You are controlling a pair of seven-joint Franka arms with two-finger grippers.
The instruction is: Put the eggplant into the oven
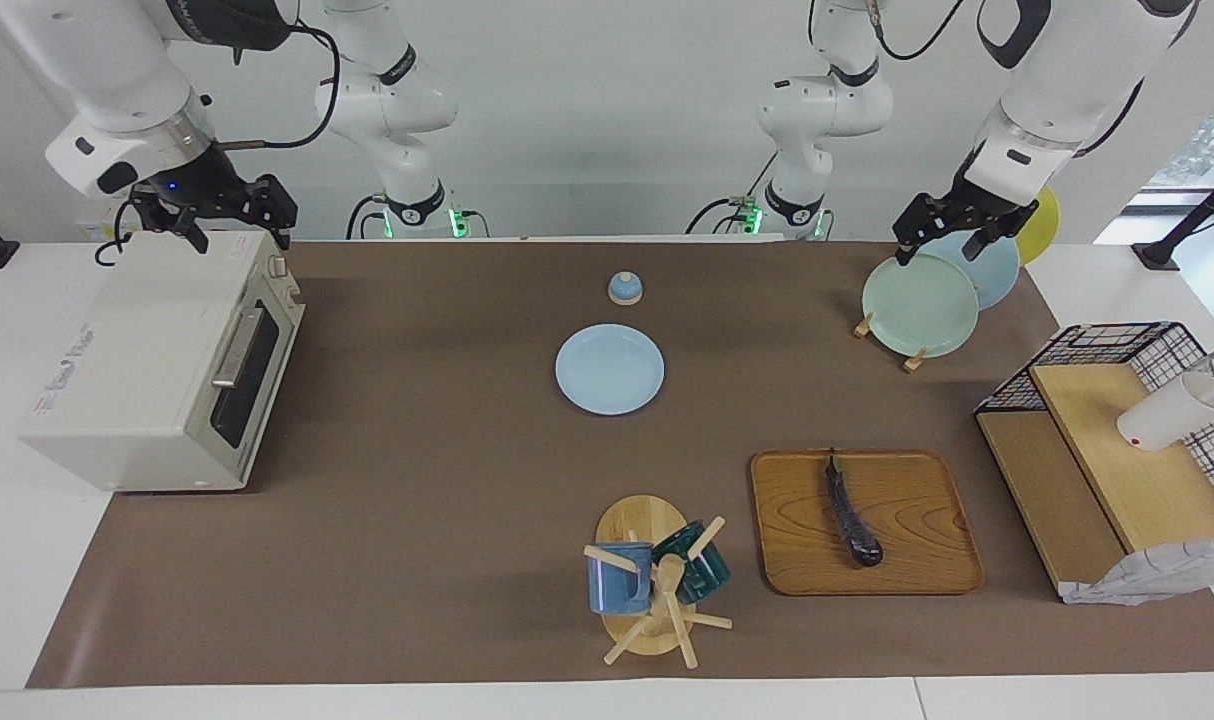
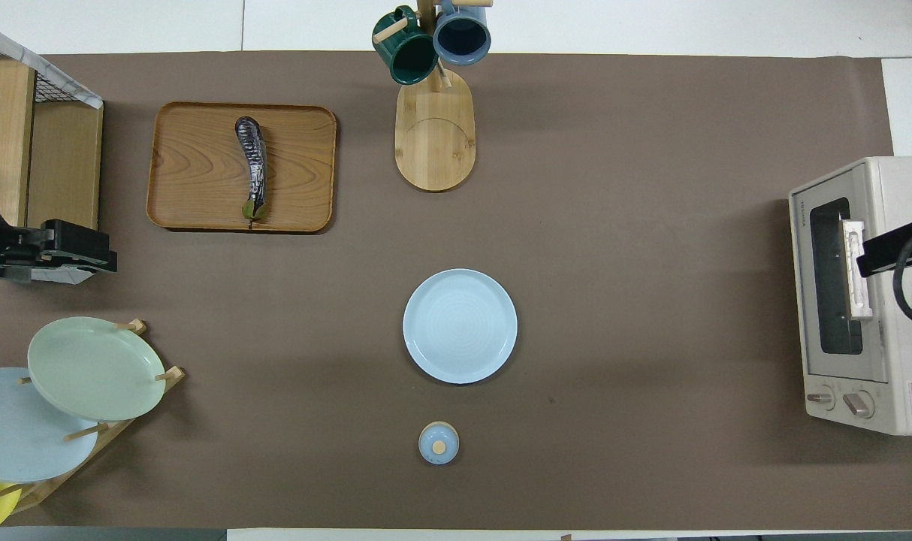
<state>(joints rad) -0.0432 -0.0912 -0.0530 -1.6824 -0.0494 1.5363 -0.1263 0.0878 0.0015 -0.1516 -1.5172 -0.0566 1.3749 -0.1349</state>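
The eggplant (image 1: 852,512) is seen lying on the wooden tray (image 1: 927,480), with its stem end turned toward the robots. The tray is placed toward the left arm's end of the tabletop (image 1: 417,480), farther from the robots than the plate rack (image 1: 912,355). The oven (image 1: 157,365) stands at the right arm's end, and its glass door is closed.

The left hand (image 1: 952,240) is held in the air beside the plate rack, and nothing is carried in it. The right hand (image 1: 229,222) is held over the top of the oven and is also empty. The fingers of both hands are wide open.

It is judged that the task is at its very beginning: the eggplant is not yet grasped and the door is not yet opened. For the next move, two things are probably needed. The silver handle (image 1: 237,347) should be pulled down by the right hand, which is already near it. The eggplant should be picked up by the left hand across its slim middle, because the skin is glossy and could slip. The blue plate (image 1: 609,368) and the mug stand (image 1: 657,585) lie between the tray and the oven, so a raised path may be required.
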